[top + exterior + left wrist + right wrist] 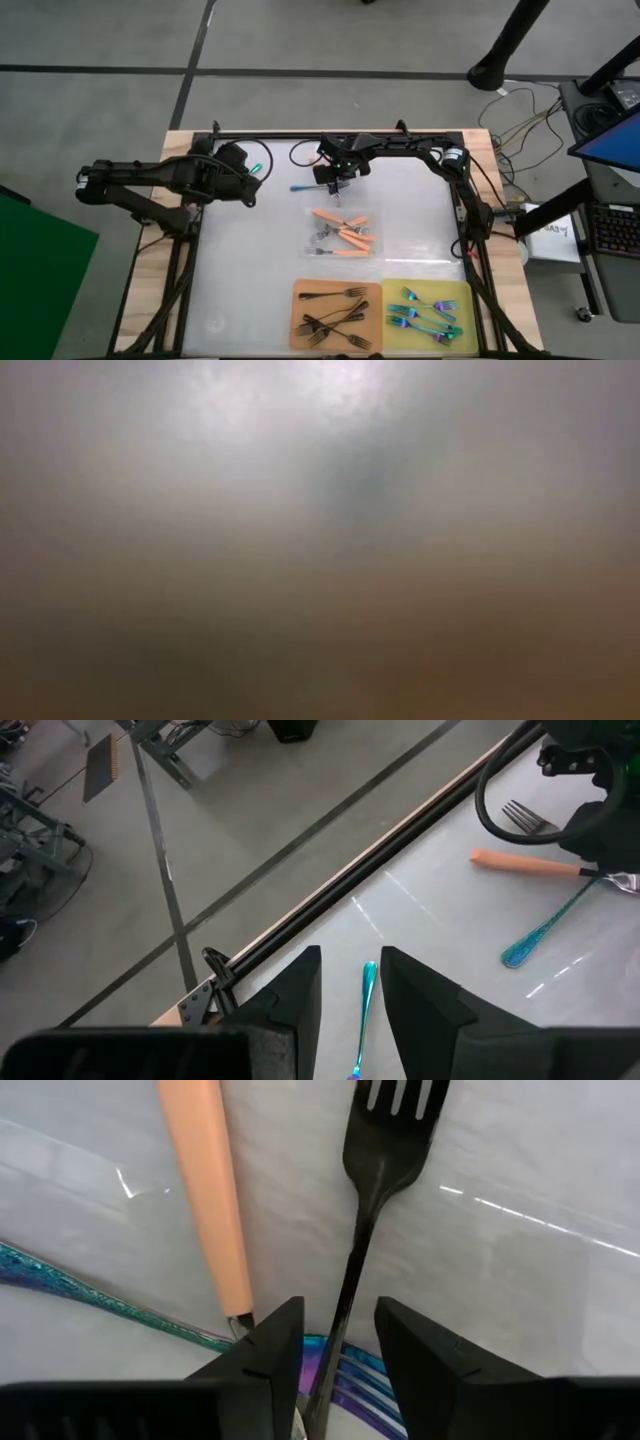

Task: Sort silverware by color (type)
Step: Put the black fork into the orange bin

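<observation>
Risks dragging the orange-handled fork (205, 1190) and loose iridescent fork (70, 1285) bunched beside the black fork (385, 1140) near the table's far edge, with right gripper (338, 1315) jaws open astride its handle and left gripper (350, 960) part open and empty above a teal fork (366, 995).

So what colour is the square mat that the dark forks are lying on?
Orange; the orange mat under the black forks shows best in the high view.

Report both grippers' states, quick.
Left gripper: part open, holding nothing.
Right gripper: open, straddling a black fork by its handle.
</observation>
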Robot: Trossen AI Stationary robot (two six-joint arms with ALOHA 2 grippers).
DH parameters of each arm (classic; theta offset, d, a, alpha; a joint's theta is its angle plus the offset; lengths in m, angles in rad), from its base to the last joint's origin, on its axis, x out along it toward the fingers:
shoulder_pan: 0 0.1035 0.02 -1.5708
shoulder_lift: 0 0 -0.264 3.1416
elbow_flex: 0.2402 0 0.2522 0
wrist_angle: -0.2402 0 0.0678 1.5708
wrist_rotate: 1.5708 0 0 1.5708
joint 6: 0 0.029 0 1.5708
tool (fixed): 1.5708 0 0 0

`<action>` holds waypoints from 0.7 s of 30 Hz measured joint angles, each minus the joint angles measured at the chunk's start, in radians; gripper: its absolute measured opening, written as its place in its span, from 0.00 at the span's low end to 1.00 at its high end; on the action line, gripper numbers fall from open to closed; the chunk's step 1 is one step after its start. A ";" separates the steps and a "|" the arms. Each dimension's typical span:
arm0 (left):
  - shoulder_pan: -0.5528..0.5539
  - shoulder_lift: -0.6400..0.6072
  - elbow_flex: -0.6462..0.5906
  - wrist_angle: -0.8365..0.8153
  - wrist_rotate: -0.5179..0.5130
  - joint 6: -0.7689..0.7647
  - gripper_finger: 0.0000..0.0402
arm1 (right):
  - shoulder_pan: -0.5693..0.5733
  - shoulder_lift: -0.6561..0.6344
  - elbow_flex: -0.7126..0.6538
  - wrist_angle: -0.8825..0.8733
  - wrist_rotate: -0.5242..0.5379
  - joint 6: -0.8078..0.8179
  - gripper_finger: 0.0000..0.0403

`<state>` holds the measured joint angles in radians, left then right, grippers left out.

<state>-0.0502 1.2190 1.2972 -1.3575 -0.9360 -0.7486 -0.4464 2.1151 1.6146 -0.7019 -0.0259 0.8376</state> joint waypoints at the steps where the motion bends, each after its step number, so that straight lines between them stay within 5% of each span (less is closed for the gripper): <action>1: 0.000 0.000 0.000 0.000 0.000 0.000 0.22 | -0.001 0.001 0.000 -0.001 0.006 -0.002 0.30; 21: 0.000 0.000 0.000 0.003 0.000 -0.010 0.22 | -0.003 0.021 -0.002 -0.021 0.095 -0.091 0.06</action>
<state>-0.0502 1.2190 1.2972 -1.3540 -0.9360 -0.7591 -0.4494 2.1360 1.6127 -0.7224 0.0695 0.7466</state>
